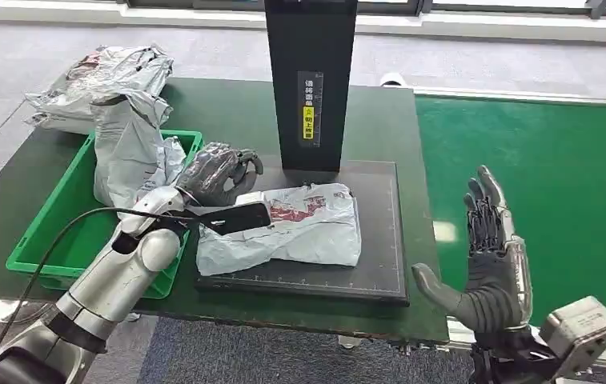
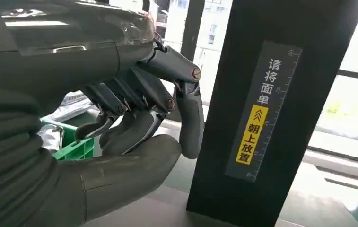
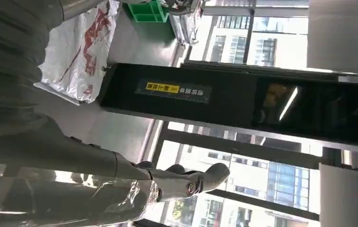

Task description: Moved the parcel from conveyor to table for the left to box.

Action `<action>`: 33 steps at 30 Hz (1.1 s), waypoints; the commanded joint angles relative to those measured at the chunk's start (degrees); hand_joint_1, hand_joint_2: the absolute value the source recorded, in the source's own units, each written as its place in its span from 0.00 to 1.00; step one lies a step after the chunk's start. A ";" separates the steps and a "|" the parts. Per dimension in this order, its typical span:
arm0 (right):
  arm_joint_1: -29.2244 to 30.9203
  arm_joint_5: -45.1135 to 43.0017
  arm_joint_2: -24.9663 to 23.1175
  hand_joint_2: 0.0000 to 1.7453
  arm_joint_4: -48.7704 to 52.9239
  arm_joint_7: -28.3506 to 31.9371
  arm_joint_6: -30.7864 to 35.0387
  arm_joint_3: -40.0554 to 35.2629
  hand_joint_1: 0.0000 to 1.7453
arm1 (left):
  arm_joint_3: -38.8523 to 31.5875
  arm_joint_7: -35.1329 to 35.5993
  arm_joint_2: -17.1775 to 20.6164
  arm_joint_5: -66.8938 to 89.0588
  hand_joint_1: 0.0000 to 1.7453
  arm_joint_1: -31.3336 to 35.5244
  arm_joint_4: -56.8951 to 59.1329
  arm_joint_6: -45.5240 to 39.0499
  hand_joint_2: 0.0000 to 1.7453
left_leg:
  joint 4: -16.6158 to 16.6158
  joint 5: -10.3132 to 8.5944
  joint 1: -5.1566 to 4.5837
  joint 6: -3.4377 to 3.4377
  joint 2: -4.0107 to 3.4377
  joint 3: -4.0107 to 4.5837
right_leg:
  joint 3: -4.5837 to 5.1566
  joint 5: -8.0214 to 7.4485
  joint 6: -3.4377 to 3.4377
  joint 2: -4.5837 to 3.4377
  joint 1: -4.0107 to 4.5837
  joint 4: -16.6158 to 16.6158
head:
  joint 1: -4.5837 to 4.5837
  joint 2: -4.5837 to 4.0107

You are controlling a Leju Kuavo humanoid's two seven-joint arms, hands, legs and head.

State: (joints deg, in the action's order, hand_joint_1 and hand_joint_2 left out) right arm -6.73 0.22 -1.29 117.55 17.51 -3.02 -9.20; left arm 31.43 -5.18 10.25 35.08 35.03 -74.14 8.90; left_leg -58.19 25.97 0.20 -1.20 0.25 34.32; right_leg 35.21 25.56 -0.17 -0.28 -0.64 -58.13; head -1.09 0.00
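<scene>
The parcel (image 1: pixel 287 226), a grey plastic mailer with red print, lies flat on the black scale platform (image 1: pixel 379 240) on the dark counter (image 1: pixel 227 104), right at the foot of the black post (image 1: pixel 311 80) that stands at about twelve o'clock from it. The left robot hand (image 1: pixel 218 172) hovers over the parcel's ten o'clock corner with its fingers (image 2: pixel 134 127) curled in toward the thumb and nothing between them; whether it touches the bag is hard to tell. The right robot hand (image 1: pixel 487 264) is raised, fingers spread wide and holding nothing, above the green conveyor (image 1: pixel 555 168) at three o'clock from the parcel. The green bin (image 1: pixel 51 232) with other grey bags (image 1: pixel 127 156) sits at nine o'clock. The mailer looks light, soft and wrinkled, with a slick film surface, so it would probably sag and slide if taken by one corner. A pinch across a thicker bunched edge, or a grasp around the middle where the contents bulge, seems the safer hold.
</scene>
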 commanded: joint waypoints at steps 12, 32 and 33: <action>2.58 -1.99 2.84 1.00 -4.75 -0.16 -1.19 1.80 0.00 | 18.74 -4.74 4.13 0.24 0.00 7.32 14.13 20.37 0.00 | 0.04 0.01 0.04 0.01 0.02 -0.12 | -0.15 -0.01 0.00 0.04 0.04 0.08 | 0.00 0.02; 1.25 -1.17 1.88 1.00 -4.41 0.59 -4.04 2.05 0.00 | 25.34 2.61 5.08 13.72 0.00 7.74 19.71 14.67 1.00 | 0.10 -0.01 0.02 0.02 0.11 -0.17 | -0.23 0.03 0.01 0.14 0.02 0.11 | 0.00 0.02; 1.16 -1.12 1.72 1.00 -4.21 0.59 -4.25 2.08 0.00 | 24.70 3.04 4.46 14.97 0.00 7.67 21.22 13.86 1.00 | 0.15 -0.01 0.03 0.02 0.12 -0.26 | -0.33 0.03 0.01 0.15 0.04 0.17 | 0.00 0.00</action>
State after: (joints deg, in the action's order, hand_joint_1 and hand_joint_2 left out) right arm -5.11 -1.51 0.68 115.10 17.68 -6.82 -9.20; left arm 50.01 -7.14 17.09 41.36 39.39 -63.47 29.57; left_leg -58.19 25.96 0.20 -1.20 0.25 34.31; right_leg 35.19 25.57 -0.17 -0.29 -0.64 -58.13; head -1.09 0.00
